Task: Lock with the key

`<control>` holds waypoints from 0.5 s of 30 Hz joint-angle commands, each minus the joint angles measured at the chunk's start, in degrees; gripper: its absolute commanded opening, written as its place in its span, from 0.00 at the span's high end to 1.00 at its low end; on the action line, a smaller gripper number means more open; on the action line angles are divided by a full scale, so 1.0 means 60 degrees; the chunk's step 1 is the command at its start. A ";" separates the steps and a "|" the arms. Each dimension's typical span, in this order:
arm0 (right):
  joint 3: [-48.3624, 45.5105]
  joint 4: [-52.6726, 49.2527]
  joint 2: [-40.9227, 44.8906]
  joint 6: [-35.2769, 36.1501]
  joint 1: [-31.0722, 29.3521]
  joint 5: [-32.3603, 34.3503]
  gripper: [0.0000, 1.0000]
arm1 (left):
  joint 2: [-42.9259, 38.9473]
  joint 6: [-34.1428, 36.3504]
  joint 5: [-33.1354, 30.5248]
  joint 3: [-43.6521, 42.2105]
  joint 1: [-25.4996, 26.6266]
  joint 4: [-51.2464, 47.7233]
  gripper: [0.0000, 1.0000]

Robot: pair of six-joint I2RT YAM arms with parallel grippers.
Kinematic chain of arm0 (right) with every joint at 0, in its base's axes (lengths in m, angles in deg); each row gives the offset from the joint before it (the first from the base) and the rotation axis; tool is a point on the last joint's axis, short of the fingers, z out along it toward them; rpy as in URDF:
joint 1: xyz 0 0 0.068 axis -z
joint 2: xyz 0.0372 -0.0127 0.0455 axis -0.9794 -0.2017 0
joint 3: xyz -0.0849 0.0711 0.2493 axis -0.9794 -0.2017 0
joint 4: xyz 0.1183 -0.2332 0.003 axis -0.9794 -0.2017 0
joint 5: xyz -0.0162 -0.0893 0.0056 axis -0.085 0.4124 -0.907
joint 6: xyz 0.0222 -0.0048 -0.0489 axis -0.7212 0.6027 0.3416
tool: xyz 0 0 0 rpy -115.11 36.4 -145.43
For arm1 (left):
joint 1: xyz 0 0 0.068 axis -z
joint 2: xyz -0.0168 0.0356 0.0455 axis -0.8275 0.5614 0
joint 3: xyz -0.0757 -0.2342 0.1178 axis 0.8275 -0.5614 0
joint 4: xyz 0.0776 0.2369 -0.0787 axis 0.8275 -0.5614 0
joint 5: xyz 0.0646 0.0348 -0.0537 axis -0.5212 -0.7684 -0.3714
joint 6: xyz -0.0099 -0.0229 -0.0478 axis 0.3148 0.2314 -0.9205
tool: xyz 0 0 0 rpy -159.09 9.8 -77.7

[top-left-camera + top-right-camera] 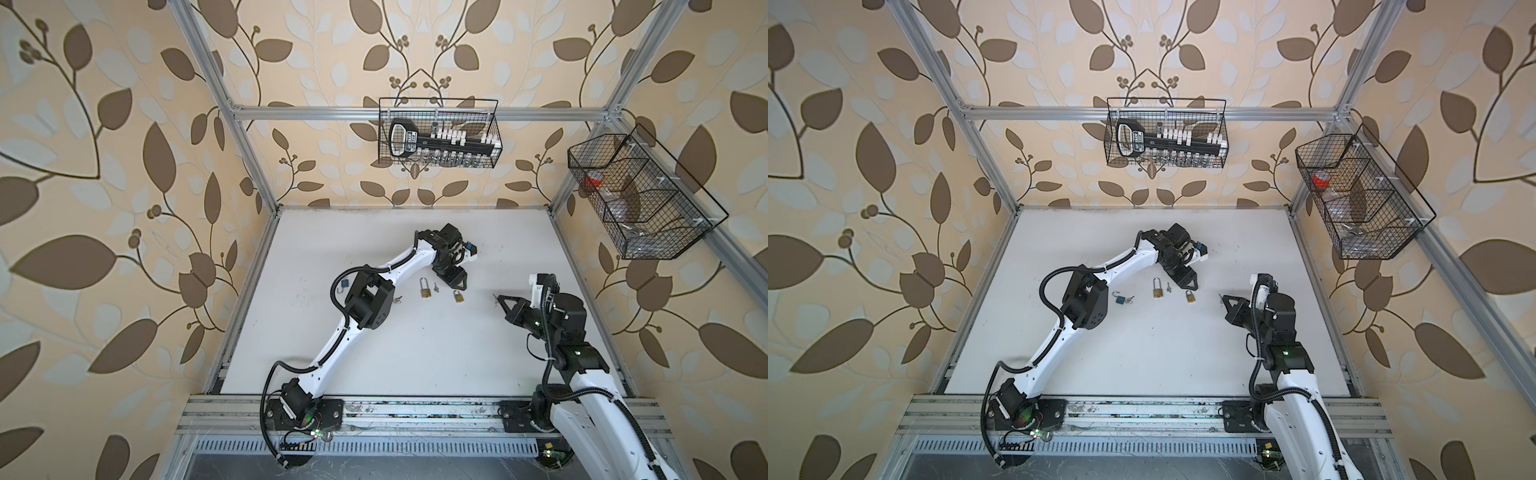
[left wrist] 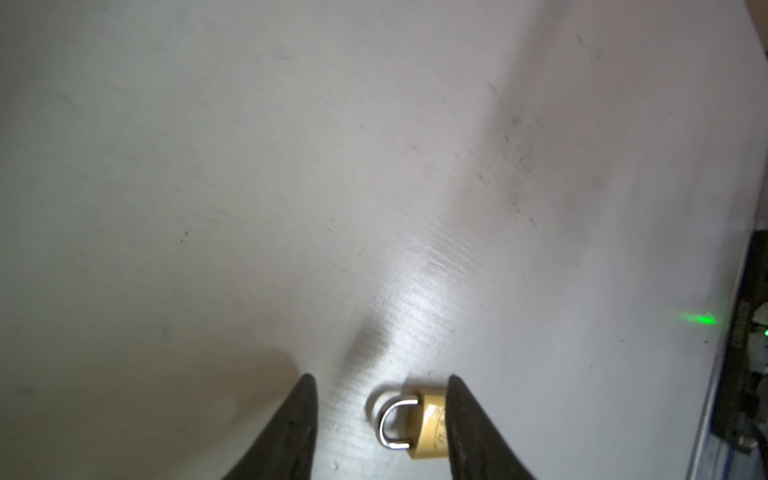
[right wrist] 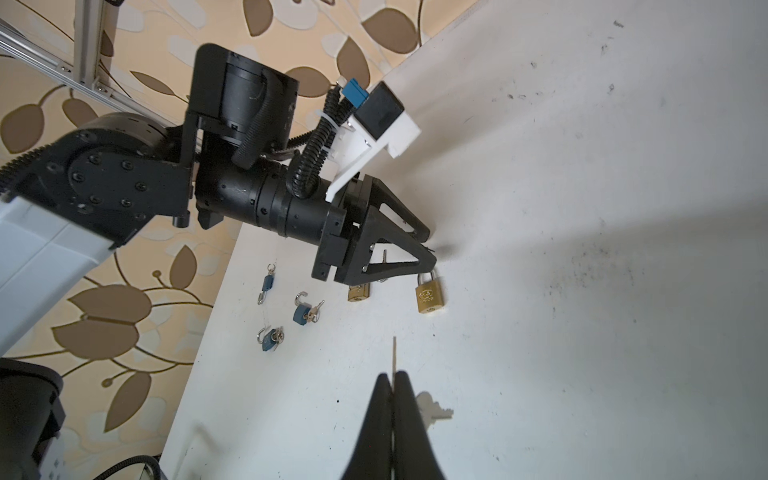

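Small brass padlock [image 1: 458, 296] lies flat on the white tabletop [image 1: 415, 353], right under my left claw [image 2: 381, 378], whose fingers stand apart on either side of it, gripping nothing. At the lock's 3 o'clock in both top views, my right claw [image 3: 392, 376] is pinched shut on the thin silver key [image 3: 394, 353]. This looks like the alignment step. Next I need the lock steadied and the key tip lined up with the keyhole.
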 commanded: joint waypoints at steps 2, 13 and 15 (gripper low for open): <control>0.0669 -0.0545 -0.0118 0.0914 -0.1017 0.1394 1.00 | -0.2637 -0.0513 -0.0277 -0.1046 -0.0049 0.1286 0.37; 0.1026 0.1033 -0.2508 0.1509 -0.4683 0.5331 1.00 | -0.8430 -0.2838 -0.2264 -0.8347 -0.0211 0.5027 0.24; 0.0951 0.1698 -0.2992 0.1518 -0.4682 0.4980 1.00 | -0.9411 -0.3225 -0.2620 -0.9673 -0.0210 0.5506 0.23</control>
